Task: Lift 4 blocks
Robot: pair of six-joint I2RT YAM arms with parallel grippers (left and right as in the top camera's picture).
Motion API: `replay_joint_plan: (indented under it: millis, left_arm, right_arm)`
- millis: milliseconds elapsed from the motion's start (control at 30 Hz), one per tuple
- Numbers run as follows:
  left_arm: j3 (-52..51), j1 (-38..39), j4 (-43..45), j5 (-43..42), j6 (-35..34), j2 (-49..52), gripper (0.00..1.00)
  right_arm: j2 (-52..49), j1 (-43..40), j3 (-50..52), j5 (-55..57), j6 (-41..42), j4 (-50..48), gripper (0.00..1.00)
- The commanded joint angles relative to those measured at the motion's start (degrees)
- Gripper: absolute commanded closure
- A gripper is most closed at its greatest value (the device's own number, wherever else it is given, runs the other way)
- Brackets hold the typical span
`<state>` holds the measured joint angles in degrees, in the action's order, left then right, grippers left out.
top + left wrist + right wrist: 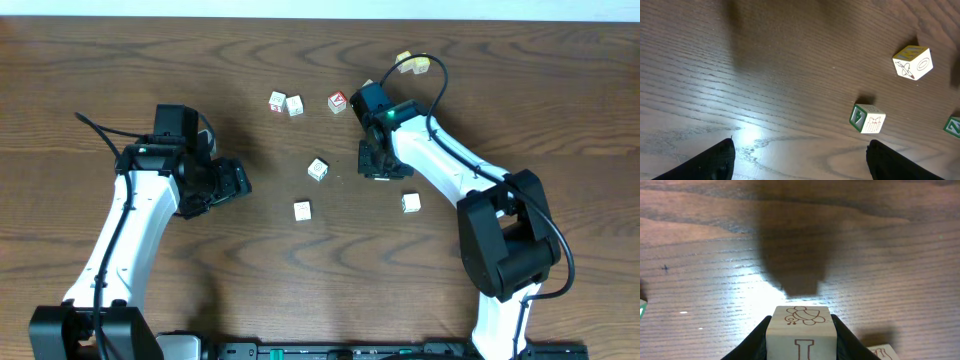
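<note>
- Nearest, a left block (302, 210) and a right block (411, 203) lie well apart on the table (100, 60).
- A middle block (318, 169) sits between the two grippers.
- The left gripper (240, 182) hangs with its fingers spread wide, holding nothing.
- The right gripper (376, 160) pinches a held block (800, 325) between its fingers.
- Farther back are a pale cube (294, 105), its neighbour cube (276, 101) just beside it, and a red-faced cube (338, 102).

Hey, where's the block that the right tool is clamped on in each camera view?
Overhead: hidden beneath the right tool, right of centre.
Left wrist: not in it.
Right wrist: bottom centre, the block squeezed between the dark fingers.
Shared landmark: the wood-grain table.
</note>
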<state>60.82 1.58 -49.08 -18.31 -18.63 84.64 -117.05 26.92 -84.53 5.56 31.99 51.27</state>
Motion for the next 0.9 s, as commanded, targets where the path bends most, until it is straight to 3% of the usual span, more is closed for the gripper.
replay_joint_plan:
  millis: [0,600,867]
  left_arm:
    - [-0.72,-0.22,-0.17,-0.09,-0.02,0.39,0.16]
    - [-0.72,-0.22,-0.11,-0.09,-0.04,0.39,0.16]
    - [-0.72,-0.22,-0.11,-0.09,-0.02,0.39,0.16]
  right_arm:
    - [-0.63,0.57,0.87,-0.11,-0.76,-1.44,0.69]
    - [-1.18,0.50,5.73,-1.33,-1.07,-3.69,0.66]
    - [-1.11,0.46,4.17,-1.55,-4.42,-3.58,0.55]
